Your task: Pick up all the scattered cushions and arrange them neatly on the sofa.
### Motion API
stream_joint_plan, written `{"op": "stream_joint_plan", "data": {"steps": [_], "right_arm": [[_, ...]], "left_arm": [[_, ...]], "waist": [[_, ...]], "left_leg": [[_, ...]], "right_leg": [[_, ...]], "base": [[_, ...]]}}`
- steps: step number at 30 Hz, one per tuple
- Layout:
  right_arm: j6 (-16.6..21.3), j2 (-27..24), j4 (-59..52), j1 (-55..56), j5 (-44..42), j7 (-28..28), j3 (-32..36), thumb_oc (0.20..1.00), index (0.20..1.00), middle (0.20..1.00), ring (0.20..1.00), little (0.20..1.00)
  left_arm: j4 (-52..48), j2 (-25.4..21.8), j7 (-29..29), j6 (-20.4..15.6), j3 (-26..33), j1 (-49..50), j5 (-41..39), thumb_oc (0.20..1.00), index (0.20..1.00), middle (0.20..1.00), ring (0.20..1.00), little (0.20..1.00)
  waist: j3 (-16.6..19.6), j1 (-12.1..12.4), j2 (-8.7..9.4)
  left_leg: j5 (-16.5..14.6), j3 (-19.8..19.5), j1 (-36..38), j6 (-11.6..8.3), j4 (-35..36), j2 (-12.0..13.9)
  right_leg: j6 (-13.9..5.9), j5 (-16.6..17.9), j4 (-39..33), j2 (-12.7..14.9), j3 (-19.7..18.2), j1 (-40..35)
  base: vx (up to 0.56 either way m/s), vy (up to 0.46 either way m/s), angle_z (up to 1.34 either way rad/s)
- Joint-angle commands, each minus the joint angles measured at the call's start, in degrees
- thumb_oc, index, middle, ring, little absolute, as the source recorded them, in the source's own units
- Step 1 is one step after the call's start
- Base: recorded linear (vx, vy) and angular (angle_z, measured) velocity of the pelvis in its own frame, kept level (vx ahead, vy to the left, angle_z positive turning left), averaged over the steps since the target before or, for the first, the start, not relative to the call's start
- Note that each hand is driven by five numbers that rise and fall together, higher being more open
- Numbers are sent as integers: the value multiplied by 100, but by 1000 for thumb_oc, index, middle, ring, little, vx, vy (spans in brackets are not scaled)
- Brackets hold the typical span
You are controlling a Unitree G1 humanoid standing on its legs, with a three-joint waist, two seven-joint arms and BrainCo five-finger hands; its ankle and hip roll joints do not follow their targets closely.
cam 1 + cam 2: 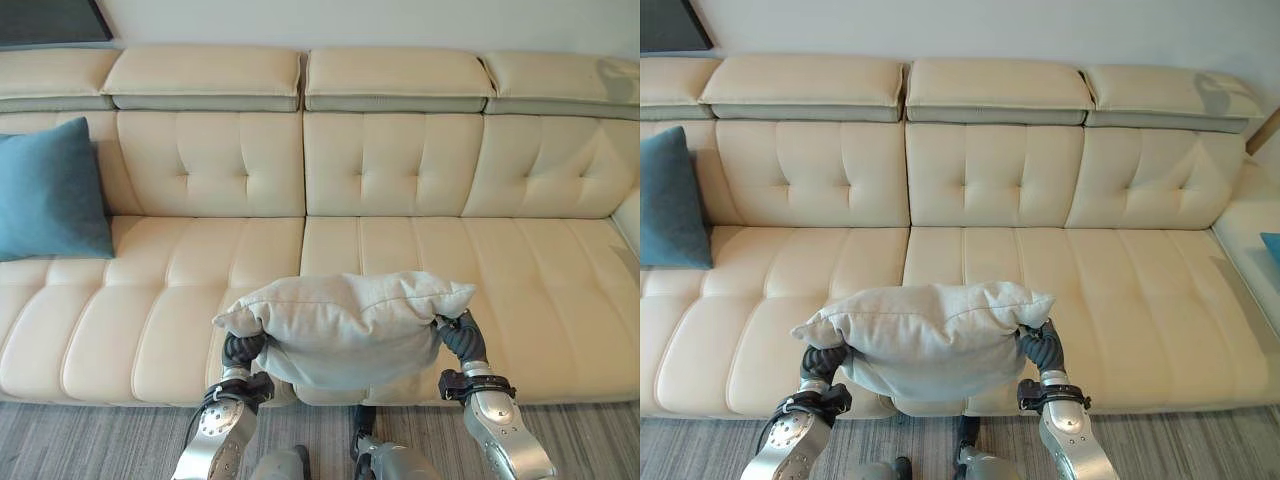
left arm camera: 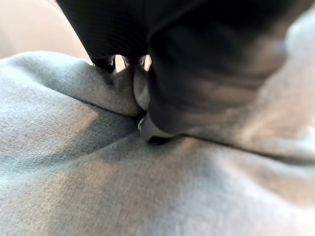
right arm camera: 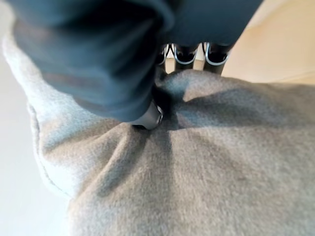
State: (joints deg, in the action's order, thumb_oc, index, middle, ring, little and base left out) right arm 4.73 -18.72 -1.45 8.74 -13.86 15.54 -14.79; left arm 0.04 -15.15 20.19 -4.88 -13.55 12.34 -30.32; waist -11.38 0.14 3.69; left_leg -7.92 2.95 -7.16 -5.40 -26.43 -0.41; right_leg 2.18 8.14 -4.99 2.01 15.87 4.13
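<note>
- Striped grey floor (image 1: 100,440) lies nearest, running up to the front edge of the long cream leather sofa (image 1: 150,330) that spans both head views.
- Held up over that front edge is the light grey fabric cushion (image 1: 345,325), its long axis lying crosswise, parallel to the sofa front.
- Left hand (image 1: 243,350) is at the cushion's left end and right hand (image 1: 462,338) at its right end, so the cushion sits squarely between them, neither arm nearer.
- Left wrist view: the thumb (image 2: 147,130) digs into the grey cloth and the fingers go over the fold, so I judge that hand clamped on the cushion.
- Right wrist view: the thumb (image 3: 147,118) presses a dent in the fabric with the fingers (image 3: 187,54) curled past the edge, likewise clamped on it.
- Beyond the cushion the seat is bare and wide, with free room straight ahead and to the right up to the tufted backrest (image 1: 370,165).
- Far left, a teal square cushion (image 1: 50,190) leans upright against the backrest, well apart from the held one.
- Judgement: the coming move is a forward carry to the backrest; the seat's front edge is the only thing to pass over.
</note>
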Motion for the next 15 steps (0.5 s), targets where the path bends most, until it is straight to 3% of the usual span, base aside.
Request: {"op": "stream_joint_plan", "data": {"steps": [1,4,6,7,9,12,15], "right_arm": [[567,2,-687,-559,-141,-282,-97,200,200,200,200,200],[564,17,-684,-594,-132,-247,-127,200,200,200,200,200],[552,22,-681,-690,-99,-202,-180,200,200,200,200,200],[557,7,-696,-727,-93,-185,-191,200,200,200,200,200],[544,11,-776,-736,-14,-175,-195,200,200,200,200,200],[496,90,-826,-748,34,-75,-214,200,200,200,200,200],[334,276,-709,-1092,197,95,-416,200,200,200,200,200]], "left_arm": [[-802,17,-271,-478,-6,-419,86,200,200,200,200,200],[-816,27,-226,-470,9,-362,104,200,200,200,200,200],[-836,66,-156,-477,28,-359,127,200,200,200,200,200],[-858,74,-121,-509,42,-347,137,200,200,200,200,200],[-881,110,-57,-531,68,-354,106,200,200,200,200,200],[-980,94,42,-499,52,-297,226,200,200,200,200,200],[-922,21,280,-454,157,-344,361,200,200,200,200,200]], "waist": [[-52,26,-15],[11,49,-17],[59,80,-85],[55,65,-116],[137,4,-181],[247,12,-232],[370,137,-149]], "left_leg": [[491,78,135,153,1004,-6],[507,-40,295,224,1858,100],[1043,-438,372,114,2752,232],[1169,-507,403,53,2905,254],[1239,-293,563,-15,3143,343],[1047,-235,761,-30,3143,296],[820,-146,949,123,3143,189]], "right_leg": [[-580,-1156,-1,56,-33,-828],[-602,-1173,-1,56,-69,-830],[-590,-1244,-1,6,-113,-844],[-576,-1273,-1,6,-125,-875],[-565,-1341,-1,-10,-101,-940],[-590,-1319,-1,39,-53,-1044],[-752,-1252,-1,221,-98,-1137]], "base": [[140,-74,-7],[92,-1,-2],[101,57,-3],[112,97,-3],[133,157,-19],[132,244,-12],[113,276,30]]}}
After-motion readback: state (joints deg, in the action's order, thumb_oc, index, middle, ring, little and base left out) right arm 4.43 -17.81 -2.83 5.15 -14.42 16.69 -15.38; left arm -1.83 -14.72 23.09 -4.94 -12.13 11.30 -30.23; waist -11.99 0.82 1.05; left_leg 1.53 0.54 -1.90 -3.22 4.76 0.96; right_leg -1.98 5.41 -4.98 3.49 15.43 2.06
